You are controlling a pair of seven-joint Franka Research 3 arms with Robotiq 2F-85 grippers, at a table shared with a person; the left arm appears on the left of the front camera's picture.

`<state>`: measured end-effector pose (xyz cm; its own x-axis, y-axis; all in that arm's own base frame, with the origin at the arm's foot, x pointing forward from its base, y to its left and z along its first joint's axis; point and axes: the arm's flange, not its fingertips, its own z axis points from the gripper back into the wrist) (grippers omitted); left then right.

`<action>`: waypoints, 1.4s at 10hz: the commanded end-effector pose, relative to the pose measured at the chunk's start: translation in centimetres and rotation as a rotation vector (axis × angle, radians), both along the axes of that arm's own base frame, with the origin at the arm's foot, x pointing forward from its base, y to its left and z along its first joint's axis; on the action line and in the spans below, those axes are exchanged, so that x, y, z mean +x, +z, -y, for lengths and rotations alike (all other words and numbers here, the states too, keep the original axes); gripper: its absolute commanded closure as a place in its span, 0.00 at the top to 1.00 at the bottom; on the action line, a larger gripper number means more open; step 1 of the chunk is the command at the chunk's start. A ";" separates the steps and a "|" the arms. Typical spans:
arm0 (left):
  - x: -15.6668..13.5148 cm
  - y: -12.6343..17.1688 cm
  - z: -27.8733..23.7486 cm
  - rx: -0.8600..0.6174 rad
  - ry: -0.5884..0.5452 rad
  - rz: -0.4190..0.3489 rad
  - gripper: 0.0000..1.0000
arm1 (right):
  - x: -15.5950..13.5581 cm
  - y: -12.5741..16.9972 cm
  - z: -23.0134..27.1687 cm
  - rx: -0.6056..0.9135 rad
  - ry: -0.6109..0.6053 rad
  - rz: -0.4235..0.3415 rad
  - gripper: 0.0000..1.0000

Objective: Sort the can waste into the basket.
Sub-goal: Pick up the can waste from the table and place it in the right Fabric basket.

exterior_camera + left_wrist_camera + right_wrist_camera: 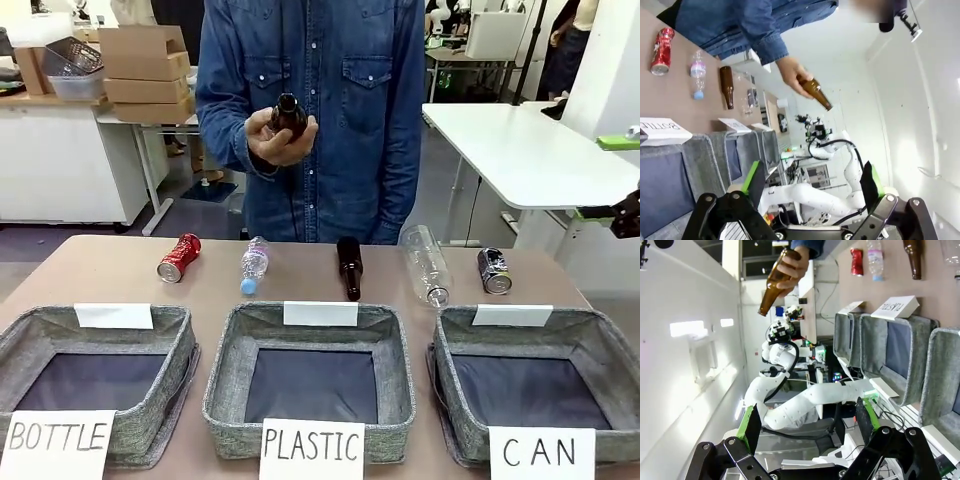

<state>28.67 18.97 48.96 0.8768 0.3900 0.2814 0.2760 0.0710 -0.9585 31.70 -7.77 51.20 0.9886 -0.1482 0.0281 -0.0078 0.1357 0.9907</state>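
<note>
The dented red can (pixel 179 258) lies on the table's far left, and the dark black-and-silver can (pixel 494 270) lies at the far right, just behind the grey basket (pixel 600 336) fronted by the "CAN" sign (pixel 541 452). That basket holds nothing. The red can (pixel 661 51) shows in the left wrist view and again in the right wrist view (pixel 856 262). My left gripper (pixel 812 182) is open in the air with nothing between its green pads. My right gripper (pixel 807 425) is also open and holds nothing, with the CAN basket's wall (pixel 940 375) off to its side.
A person in a denim shirt holds a brown glass bottle (pixel 288 117) above the far edge. On the table lie a small plastic bottle (pixel 254 265), another brown bottle (pixel 348 268) and a clear plastic bottle (pixel 426 264). Baskets signed "BOTTLE" (pixel 172 330) and "PLASTIC" (pixel 232 340) stand left and middle.
</note>
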 end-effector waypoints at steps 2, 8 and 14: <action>3.7 0.5 3.3 0.053 -0.097 -0.021 1.00 | 0.4 0.3 -0.1 0.016 0.004 0.028 1.00; -3.1 -1.6 -5.4 -0.329 -0.115 0.314 1.00 | 0.4 0.3 -0.1 0.016 0.004 0.028 1.00; -6.0 -3.7 -6.9 -0.381 -0.048 0.361 1.00 | 0.4 0.3 -0.1 0.016 0.004 0.028 1.00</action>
<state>22.12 24.44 45.84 0.7548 0.5192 0.4009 0.5966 -0.2893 -0.7486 31.76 -7.75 51.15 0.9888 -0.1465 0.0280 -0.0079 0.1362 0.9906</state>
